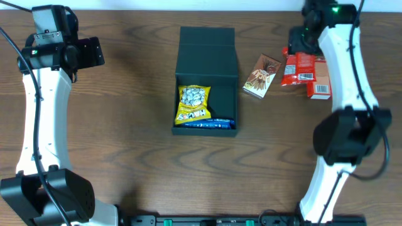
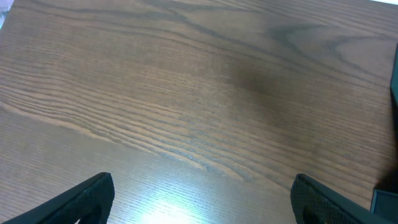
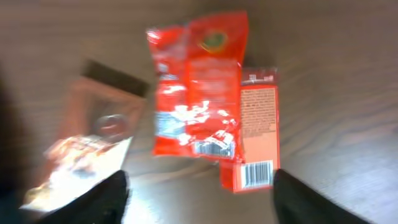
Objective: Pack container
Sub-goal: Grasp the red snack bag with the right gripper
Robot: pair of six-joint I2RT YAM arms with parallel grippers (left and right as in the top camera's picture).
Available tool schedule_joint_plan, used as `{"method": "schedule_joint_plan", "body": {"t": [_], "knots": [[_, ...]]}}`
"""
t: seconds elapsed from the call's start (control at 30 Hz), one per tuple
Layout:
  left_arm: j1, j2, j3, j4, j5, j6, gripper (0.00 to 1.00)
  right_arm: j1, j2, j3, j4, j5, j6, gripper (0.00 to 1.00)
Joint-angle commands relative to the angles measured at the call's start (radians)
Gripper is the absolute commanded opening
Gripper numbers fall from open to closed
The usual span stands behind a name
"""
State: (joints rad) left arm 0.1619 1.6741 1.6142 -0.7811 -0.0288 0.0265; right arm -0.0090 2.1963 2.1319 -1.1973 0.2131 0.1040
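The black container (image 1: 207, 59) sits open mid-table, its flap lid laid back at the far side. Inside lie a yellow snack packet (image 1: 193, 103) and a blue packet (image 1: 211, 123). To its right lie a brown snack box (image 1: 262, 76), a red packet (image 1: 298, 69) and a small red carton (image 1: 319, 80). My right gripper (image 3: 199, 199) is open and empty above the red packet (image 3: 196, 87) and red carton (image 3: 255, 140), with the brown box (image 3: 93, 143) to its left. My left gripper (image 2: 202, 199) is open and empty over bare table at the far left.
The table (image 1: 125, 125) is dark wood. In the left wrist view a dark edge of the container (image 2: 394, 87) shows at the right border. The right arm's base (image 1: 348, 135) stands at the table's near edge, in front of the snacks.
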Motion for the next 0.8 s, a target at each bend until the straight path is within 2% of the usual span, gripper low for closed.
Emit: {"method": "schedule_joint_plan", "body": {"t": [0.0, 0.13, 0.27, 0.47, 0.53, 0.63, 0.7, 0.77], "knots": [[0.002, 0.006, -0.002, 0.000, 0.018, -0.004, 0.92, -0.023, 0.074, -0.013, 0.027, -0.048, 0.010, 0.84], [0.002, 0.006, -0.002, -0.001, 0.049, -0.004, 0.92, -0.027, 0.141, -0.013, 0.107, 0.008, 0.012, 0.95], [0.002, 0.006, -0.002, -0.010, 0.055, -0.004, 0.91, -0.029, 0.195, -0.013, 0.164, 0.023, 0.015, 0.94], [0.002, 0.006, -0.002, -0.019, 0.055, -0.005, 0.91, -0.023, 0.269, -0.013, 0.150, 0.023, 0.014, 0.94], [0.002, 0.006, -0.002, -0.018, 0.055, -0.008, 0.91, -0.019, 0.274, -0.013, 0.151, 0.024, 0.014, 0.80], [0.002, 0.006, -0.002, -0.014, 0.056, -0.008, 0.91, -0.018, 0.274, -0.012, 0.163, 0.053, 0.014, 0.48], [0.002, 0.006, -0.002, -0.014, 0.056, -0.008, 0.91, -0.018, 0.274, -0.012, 0.160, 0.056, 0.014, 0.39], [0.002, 0.006, -0.002, -0.014, 0.055, -0.008, 0.91, -0.018, 0.274, -0.011, 0.154, 0.061, 0.014, 0.35]]}}
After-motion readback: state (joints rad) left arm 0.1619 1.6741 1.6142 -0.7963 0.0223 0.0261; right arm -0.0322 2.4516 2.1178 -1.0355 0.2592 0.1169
